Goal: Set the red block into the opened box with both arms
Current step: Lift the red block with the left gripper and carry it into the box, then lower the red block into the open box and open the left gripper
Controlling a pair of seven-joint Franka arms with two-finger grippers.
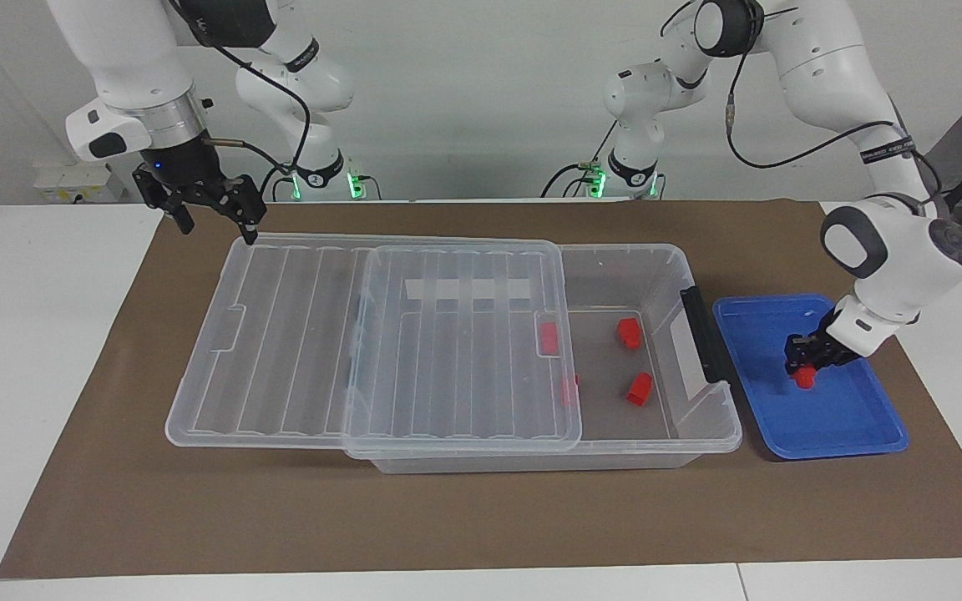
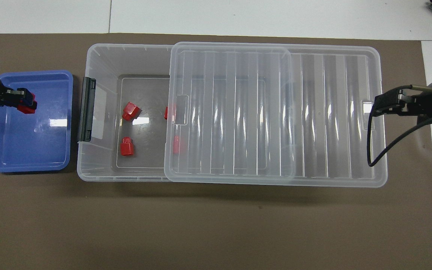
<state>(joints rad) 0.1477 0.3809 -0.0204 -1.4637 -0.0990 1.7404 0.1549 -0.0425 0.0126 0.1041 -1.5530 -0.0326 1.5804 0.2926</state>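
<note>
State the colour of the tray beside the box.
Blue tray; the overhead view shows it best.

Red blocks under lid: two blocks [image 2: 176, 144] inside the box [image 2: 99, 172] lay partly beneath the slid lid [image 2: 231, 112]; their shapes were veiled by its ribbed plastic.
Held red block [image 1: 802, 381]: its upper part was covered by the left gripper [image 1: 807, 361]; it was held clear of the blue tray [image 1: 848, 438].
Left arm: cut off by the overhead view's edge.
Right arm: cut off likewise; upper links left the facing view's top.
</note>
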